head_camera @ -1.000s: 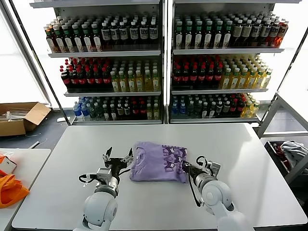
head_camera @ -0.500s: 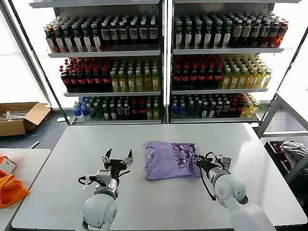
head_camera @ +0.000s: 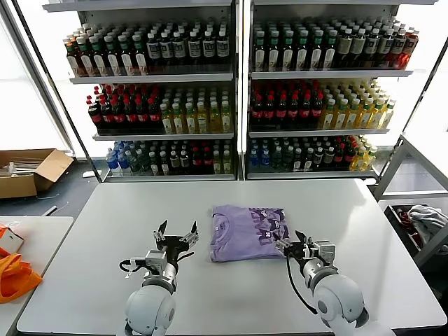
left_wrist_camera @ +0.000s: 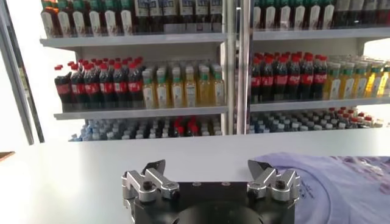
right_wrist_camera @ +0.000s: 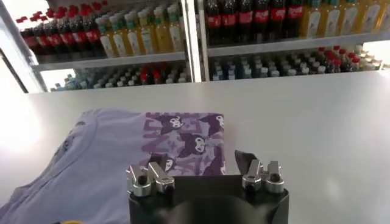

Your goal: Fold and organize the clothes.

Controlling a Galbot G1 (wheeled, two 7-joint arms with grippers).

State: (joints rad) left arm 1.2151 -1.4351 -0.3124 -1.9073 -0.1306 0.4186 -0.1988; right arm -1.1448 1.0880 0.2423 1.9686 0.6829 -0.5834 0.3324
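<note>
A lavender T-shirt (head_camera: 248,232) with a darker purple print lies folded into a rectangle on the white table (head_camera: 105,210), right of the middle. It also shows in the right wrist view (right_wrist_camera: 140,149) and at the edge of the left wrist view (left_wrist_camera: 341,182). My right gripper (head_camera: 297,243) is open and empty, at the shirt's near right corner; in its own view (right_wrist_camera: 201,164) one jaw is over the print, the other over bare table. My left gripper (head_camera: 176,234) is open and empty, left of the shirt, over bare table (left_wrist_camera: 207,167).
Shelves of bottles (head_camera: 238,91) stand behind the table. A cardboard box (head_camera: 28,171) is on the floor at the far left. Orange fabric (head_camera: 14,276) lies on a side table at the left. A bin with a grey-white clothing heap (head_camera: 423,220) is at the right.
The shirt slid right with the right gripper, then the right gripper drew back off it. The left gripper moved slightly right, toward the shirt.
</note>
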